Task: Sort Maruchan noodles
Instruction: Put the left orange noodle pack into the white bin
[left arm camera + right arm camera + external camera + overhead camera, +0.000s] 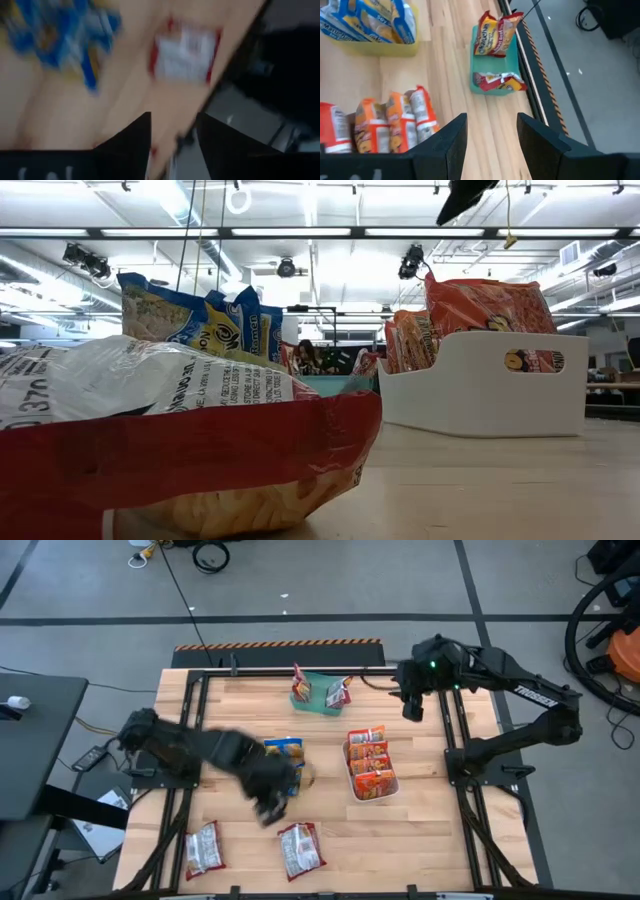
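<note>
Blue-and-yellow noodle packets (285,753) stand in a yellow tray (375,48). Orange-red packets (371,762) stand in a white tray (480,385). Two red-and-silver packets (318,692) stand in a green tray (492,62) at the far edge. Two more silvery-white and red packets lie flat near the front edge, one (203,847) to the left and one (300,849) beside it. My left gripper (268,804) hovers open and empty just in front of the yellow tray; its blurred wrist view shows one white-and-red packet (186,55) ahead. My right gripper (412,706) is open and empty at the far right.
Black frame rails run along the left edge (185,770) and the right edge (462,770) of the wooden table. Bare wood lies between the white tray and the front edge (400,840). In the low view a white-and-red packet (180,430) fills the foreground.
</note>
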Available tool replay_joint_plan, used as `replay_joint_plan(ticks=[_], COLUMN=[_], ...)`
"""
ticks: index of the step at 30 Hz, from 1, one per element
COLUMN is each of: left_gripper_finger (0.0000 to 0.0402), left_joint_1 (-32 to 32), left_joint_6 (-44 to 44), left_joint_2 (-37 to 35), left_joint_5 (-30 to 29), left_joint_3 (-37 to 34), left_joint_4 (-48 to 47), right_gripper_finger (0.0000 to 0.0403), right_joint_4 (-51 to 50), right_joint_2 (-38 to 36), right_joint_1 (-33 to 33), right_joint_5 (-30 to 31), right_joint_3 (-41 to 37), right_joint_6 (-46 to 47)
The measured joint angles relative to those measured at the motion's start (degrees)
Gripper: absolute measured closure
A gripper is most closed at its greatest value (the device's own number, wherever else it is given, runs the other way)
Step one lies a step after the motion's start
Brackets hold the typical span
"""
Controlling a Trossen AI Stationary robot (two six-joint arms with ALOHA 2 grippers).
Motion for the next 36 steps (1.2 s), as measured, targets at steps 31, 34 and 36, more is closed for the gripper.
replay_joint_plan(ticks=[31,34,36], left_gripper_finger=[0.0171,0.0171,0.0171], left_joint_1=[-23.90,-23.90,-23.90], left_joint_6=[-0.81,1.40,1.58], left_joint_2=[-31.09,-31.09,-31.09], left_joint_5=[13.28,16.11,17.04], left_joint_3=[-70.36,-73.74,-75.65], left_joint_4=[36.75,37.05,38.70], right_gripper_finger=[0.0226,0.0226,0.0226], right_joint_4=[-3.89,-3.93,-3.93], right_joint_2=[2.38,3.56,4.44], right_joint_1=[28.40,28.38,28.38], right_joint_5=[9.74,9.75,9.67], right_joint_3=[0.00,0.00,0.00], right_joint_6=[41.00,41.43,41.59])
